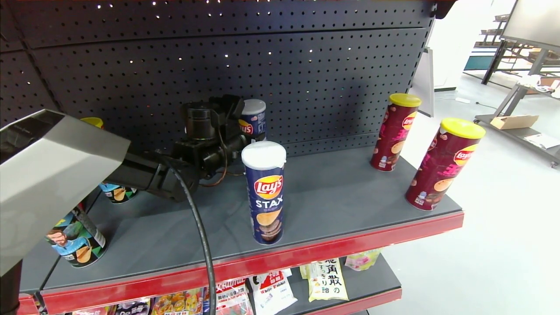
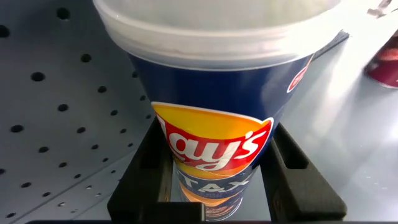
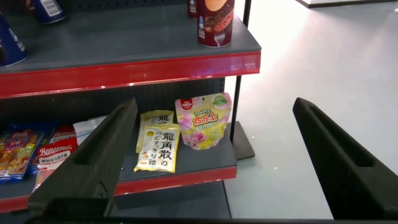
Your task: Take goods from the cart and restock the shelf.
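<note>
**A:** Where is the can sitting now, and is the left hand having it?

**B:** You are holding the rear blue can (image 1: 253, 117) in the left gripper (image 2: 217, 134). It is at the back of the shelf (image 1: 350, 197), just in front of the pegboard (image 1: 306, 78) and behind the front blue can (image 1: 264, 192). As far as I am judging, the fingers (image 2: 140, 186) are pressing on both sides of its body, below the lid (image 2: 217, 25). The right gripper (image 3: 214, 109) is hanging spread wide, with nothing in it, facing the lower shelf (image 3: 205, 163).

**A:** How is this can going to behave?

**B:** I am expecting a light, stiff cardboard tube with a smooth skin. It is probably slipping easily, and denting if you are squeezing hard. It is tall and narrow, so it is tipping easily too. You are taking it on the body, which I am thinking is the right place. The lid is looking like thin plastic, and I am guessing it could be coming off.

**A:** What am I not seeing?

**B:** The base. In the head view the front blue can is covering the lower half, and the wrist view is cutting off the bottom. So I cannot tell if the can is standing on the board or hanging just above it.
</note>
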You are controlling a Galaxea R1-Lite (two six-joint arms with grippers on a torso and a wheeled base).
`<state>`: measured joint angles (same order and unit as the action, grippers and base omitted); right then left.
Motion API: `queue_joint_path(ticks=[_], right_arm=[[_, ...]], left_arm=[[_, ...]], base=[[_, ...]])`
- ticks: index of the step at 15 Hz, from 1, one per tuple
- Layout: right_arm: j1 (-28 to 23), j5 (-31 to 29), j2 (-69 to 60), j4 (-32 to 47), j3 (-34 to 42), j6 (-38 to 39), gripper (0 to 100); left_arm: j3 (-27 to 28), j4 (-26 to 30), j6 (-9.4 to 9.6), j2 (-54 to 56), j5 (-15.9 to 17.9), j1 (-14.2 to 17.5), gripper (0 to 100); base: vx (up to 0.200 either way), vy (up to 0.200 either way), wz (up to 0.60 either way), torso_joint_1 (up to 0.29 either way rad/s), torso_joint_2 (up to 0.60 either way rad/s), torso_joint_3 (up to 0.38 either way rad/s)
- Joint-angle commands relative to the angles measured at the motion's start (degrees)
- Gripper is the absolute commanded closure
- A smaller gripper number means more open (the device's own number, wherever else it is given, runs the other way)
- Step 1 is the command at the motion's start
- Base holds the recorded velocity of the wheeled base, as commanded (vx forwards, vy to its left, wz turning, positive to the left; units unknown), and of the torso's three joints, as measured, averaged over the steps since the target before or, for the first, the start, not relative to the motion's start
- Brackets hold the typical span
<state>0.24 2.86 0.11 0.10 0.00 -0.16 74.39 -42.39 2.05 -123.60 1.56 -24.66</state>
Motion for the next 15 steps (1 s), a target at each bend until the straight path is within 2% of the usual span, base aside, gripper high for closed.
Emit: queue_joint_path(ticks=[1,3,10,13,15], right_arm=[[0.02,0.04,-0.02,-0.01,0.00,-0.02,0],[0.02,0.04,-0.02,-0.01,0.00,-0.02,0],[0.02,0.04,-0.02,-0.01,0.00,-0.02,0],[0.02,0.04,-0.02,-0.01,0.00,-0.02,0],[0.02,0.04,-0.02,-0.01,0.00,-0.02,0]], left_arm=[[-0.12,0.02,0.59,0.38,-0.33,-0.04,100],[-0.21,0.11,0.59,0.29,-2.09,-0.12,100],[-0.38,1.17,0.41,0.29,-4.55,-0.48,100],[-0.03,1.61,0.41,0.91,-4.55,-1.00,100],[-0.12,3.89,0.33,2.14,-4.55,-1.09,100]], base=[[0.000,0.000,0.00,0.000,0.00,0.000],[0.000,0.000,0.00,0.000,0.00,0.000],[0.000,0.000,0.00,0.000,0.00,0.000],[0.000,0.000,0.00,0.000,0.00,0.000],[0.000,0.000,0.00,0.000,0.00,0.000]])
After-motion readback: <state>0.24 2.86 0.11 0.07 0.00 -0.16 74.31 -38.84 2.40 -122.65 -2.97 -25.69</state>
